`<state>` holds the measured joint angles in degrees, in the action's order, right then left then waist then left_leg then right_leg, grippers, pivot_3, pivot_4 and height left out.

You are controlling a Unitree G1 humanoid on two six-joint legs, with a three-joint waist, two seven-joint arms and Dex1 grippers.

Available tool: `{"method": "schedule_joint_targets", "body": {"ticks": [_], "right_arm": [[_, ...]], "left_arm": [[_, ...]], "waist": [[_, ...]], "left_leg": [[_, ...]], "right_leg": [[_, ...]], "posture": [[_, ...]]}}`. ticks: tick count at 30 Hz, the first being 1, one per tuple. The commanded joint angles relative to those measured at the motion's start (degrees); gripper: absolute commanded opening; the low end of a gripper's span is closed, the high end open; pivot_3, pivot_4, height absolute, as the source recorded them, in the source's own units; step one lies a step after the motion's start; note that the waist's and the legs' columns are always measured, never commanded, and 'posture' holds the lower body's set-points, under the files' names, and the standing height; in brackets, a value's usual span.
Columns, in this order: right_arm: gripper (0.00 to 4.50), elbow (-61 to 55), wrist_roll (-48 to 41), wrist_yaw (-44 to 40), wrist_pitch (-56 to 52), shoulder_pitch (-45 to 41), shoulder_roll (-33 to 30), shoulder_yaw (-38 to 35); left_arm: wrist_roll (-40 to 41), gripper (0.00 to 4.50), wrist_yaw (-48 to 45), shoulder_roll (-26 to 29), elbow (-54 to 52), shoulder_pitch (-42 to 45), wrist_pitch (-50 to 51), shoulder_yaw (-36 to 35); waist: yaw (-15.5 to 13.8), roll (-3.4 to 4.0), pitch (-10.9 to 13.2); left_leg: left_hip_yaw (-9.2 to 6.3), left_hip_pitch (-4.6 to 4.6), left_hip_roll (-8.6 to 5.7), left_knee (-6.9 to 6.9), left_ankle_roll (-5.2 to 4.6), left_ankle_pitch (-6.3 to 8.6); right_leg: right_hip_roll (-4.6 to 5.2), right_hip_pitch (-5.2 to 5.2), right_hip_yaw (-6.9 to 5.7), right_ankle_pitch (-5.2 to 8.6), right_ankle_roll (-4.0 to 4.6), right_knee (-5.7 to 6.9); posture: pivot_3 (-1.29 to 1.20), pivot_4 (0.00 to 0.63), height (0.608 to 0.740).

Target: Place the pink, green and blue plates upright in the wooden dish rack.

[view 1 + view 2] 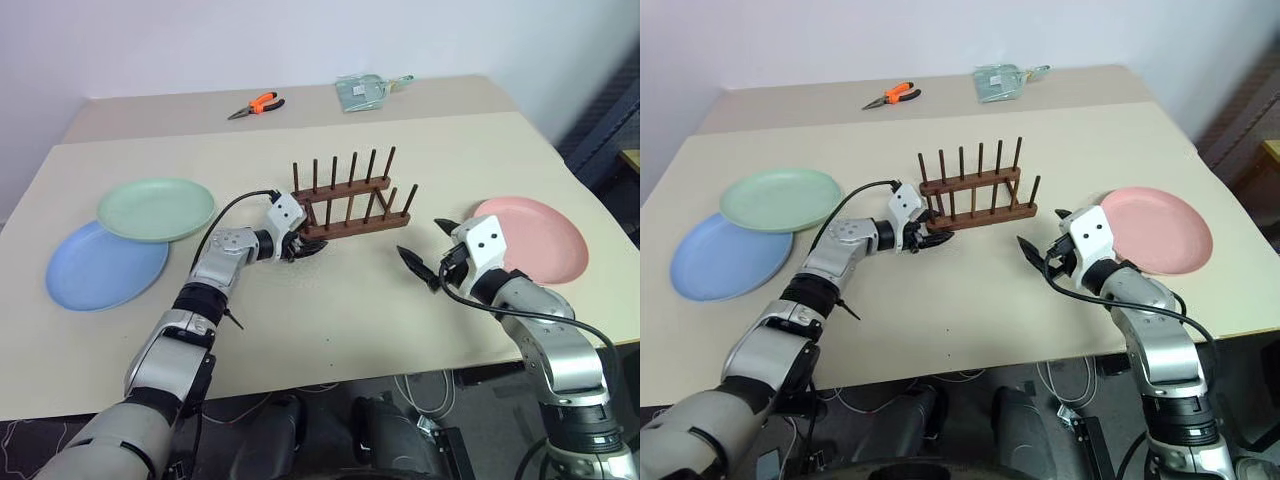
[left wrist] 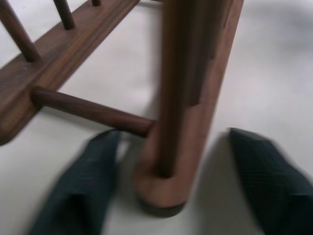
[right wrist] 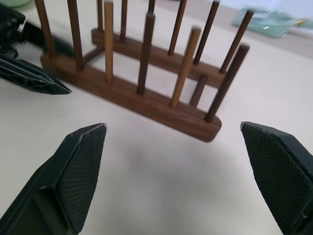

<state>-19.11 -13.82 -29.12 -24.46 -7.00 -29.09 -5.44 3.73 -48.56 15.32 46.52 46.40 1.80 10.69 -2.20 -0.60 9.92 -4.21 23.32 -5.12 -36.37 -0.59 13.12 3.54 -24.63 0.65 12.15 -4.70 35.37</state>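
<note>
**Left tool at the end of the rack, all three plates not yet placed**

The wooden dish rack stands empty in the middle of the counter. The left tool is at the near rail's end; in the left wrist view its two fingers stand apart on both sides of the rail, with a gap on each side, so nothing is clamped. The right tool hangs over the counter with its fingers wide apart and empty, between the rack and the pink plate.

The pink plate lies flat at the right side. The green plate lies at the left side and overlaps the edge of the blue plate.

I think the left tool is going to hold or move the rack. The rack looks light, so a grip at only one end could turn it or tip it. The thin pegs are close to the fingers, and a finger that catches one could drag the rack away. Later, the flat plates give little edge to grasp, and lifting the green one may pull the blue one with it.
</note>
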Motion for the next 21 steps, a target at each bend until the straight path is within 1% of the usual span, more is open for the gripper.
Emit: {"method": "schedule_joint_targets", "body": {"ticks": [1,2,3,8,13,16,18,21], "right_arm": [[4.5,-1.79,-0.25,-0.02,0.14,0.07,-1.15,-1.78],[4.5,-1.65,-0.05,-0.05,0.19,0.07,-1.32,-1.74],[4.5,-1.41,0.0,-0.12,0.23,-0.06,-1.54,-1.83],[4.5,0.19,-0.01,-1.51,0.72,0.79,-4.19,-3.77],[4.5,1.7,-0.09,-3.16,1.72,4.2,-7.88,-8.17],[4.5,2.36,-0.36,-3.92,2.37,5.65,-9.11,-9.98],[4.5,2.58,-0.28,-4.5,2.72,6.58,-9.59,-10.43],[4.5,2.33,-0.11,-5.19,2.83,7.33,-9.68,-10.3]], "left_arm": [[-1.48,1.68,-1.76,-0.65,1.81,-0.03,-1.77,0.66],[-1.65,1.14,-2.39,-0.67,1.51,-0.35,-2.24,0.79],[-1.95,0.77,-3.28,-0.55,0.78,-0.96,-2.86,1.09],[-1.79,0.78,-8.45,1.16,-6.34,-5.06,-4.24,2.15],[0.78,0.78,-17.34,5.22,-19.96,-10.47,-1.4,3.88],[1.11,0.78,-19.74,7.2,-24.02,-12.35,0.85,4.32],[0.01,1.85,-19.05,8.33,-24.13,-12.81,1.46,4.32],[-1.25,3.27,-17.24,9.67,-23.42,-13.12,1.95,3.95]], "waist": [[0.02,0.0,0.0],[0.02,0.0,0.0],[0.03,0.0,0.0],[0.04,0.01,0.0],[0.05,0.01,0.0],[0.08,0.02,0.0],[0.07,0.02,0.0],[0.09,0.01,0.0]], "left_leg": [[0.0,0.0,0.0,0.0,0.0,0.0],[0.01,0.0,0.0,0.0,0.0,0.0],[0.0,0.0,0.0,-0.01,-0.01,0.0],[0.0,0.0,0.0,0.01,-0.02,0.0],[0.01,0.0,0.01,0.01,-0.03,0.01],[0.01,0.0,0.02,0.03,-0.03,0.01],[0.0,-0.01,0.04,0.0,-0.03,0.01],[0.01,-0.01,0.04,-0.01,-0.04,0.01]], "right_leg": [[0.0,0.0,0.0,0.0,0.0,0.01],[0.0,0.0,0.0,0.0,0.0,0.01],[-0.01,0.0,0.0,0.0,-0.01,0.02],[0.0,0.0,0.01,0.0,-0.01,0.02],[0.01,0.01,0.02,0.0,0.01,-0.01],[0.0,0.0,0.03,0.01,0.02,-0.01],[0.0,0.01,0.03,0.02,0.05,0.0],[-0.01,0.01,0.03,0.03,0.06,0.0]], "posture": [[0.0,0.15,0.729],[0.0,0.15,0.729],[0.0,0.15,0.729],[0.0,0.15,0.729],[0.0,0.15,0.729],[0.0,0.15,0.729],[0.0,0.15,0.729],[0.0,0.15,0.729]]}}
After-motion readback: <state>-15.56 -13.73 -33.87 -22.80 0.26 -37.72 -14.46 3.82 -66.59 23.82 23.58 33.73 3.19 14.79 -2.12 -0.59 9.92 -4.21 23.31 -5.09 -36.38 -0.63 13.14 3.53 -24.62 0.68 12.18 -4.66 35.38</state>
